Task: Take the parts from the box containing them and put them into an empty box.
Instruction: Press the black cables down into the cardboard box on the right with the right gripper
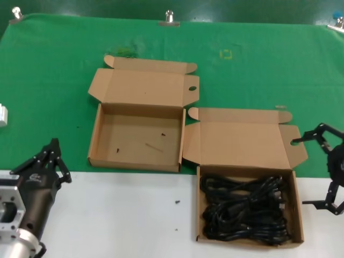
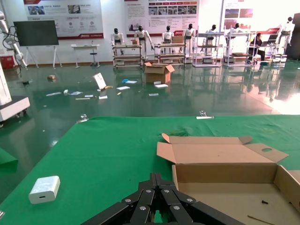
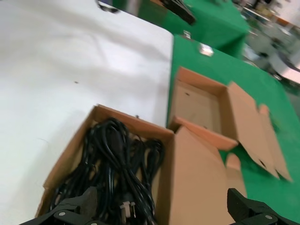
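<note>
The parts are a tangle of black power cords (image 1: 244,207) filling the cardboard box containing them (image 1: 242,141) at the front right, its lid folded back. The empty box (image 1: 134,131), with dark specks and a splinter on its floor, stands open to its left on the green mat. My right gripper (image 1: 299,172) is open just right of the cord box; in the right wrist view (image 3: 161,208) its jaws stand wide apart over the cords (image 3: 112,164) and the box lid. My left gripper (image 1: 54,156) is shut and empty at the front left, pointing past the left of the empty box (image 2: 225,187).
A white adapter (image 1: 2,115) lies at the mat's left edge and also shows in the left wrist view (image 2: 44,189). Metal clips (image 1: 169,19) hold the mat's far edge. A bare white tabletop (image 1: 118,215) with a small dark speck (image 1: 177,202) lies in front.
</note>
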